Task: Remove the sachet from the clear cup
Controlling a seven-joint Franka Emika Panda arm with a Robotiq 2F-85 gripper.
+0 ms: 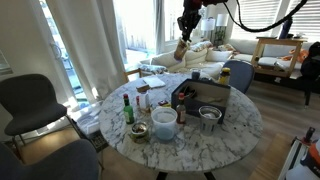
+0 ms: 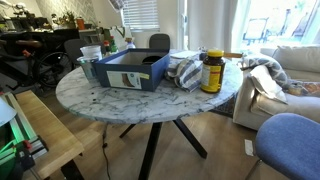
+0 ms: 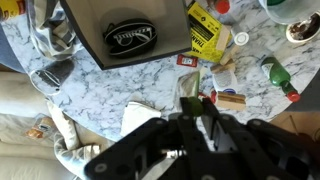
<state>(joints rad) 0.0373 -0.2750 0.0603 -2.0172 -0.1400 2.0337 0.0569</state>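
My gripper [image 1: 185, 37] hangs high above the round marble table, over its far side. Its fingers are closed on the sachet [image 1: 181, 48], a brownish strip that dangles below them. In the wrist view the fingertips [image 3: 197, 103] meet on the strip's near end, and the sachet [image 3: 189, 88] looks pale olive as it hangs toward the table. The clear cup [image 1: 165, 122] stands upright near the table's front, well below the gripper and apart from it. The cup also shows in an exterior view [image 2: 90, 52] behind the blue box. I can see part of its inside.
A blue box [image 1: 200, 97] holding a dark bag [image 3: 130, 35] sits mid-table. Around the cup stand a green bottle [image 1: 127, 108], a low dish with dark brown bits [image 1: 138, 131] and a metal bowl [image 1: 209, 115]. A yellow carton [image 3: 205, 30] and a red packet [image 3: 187, 61] lie beside the box.
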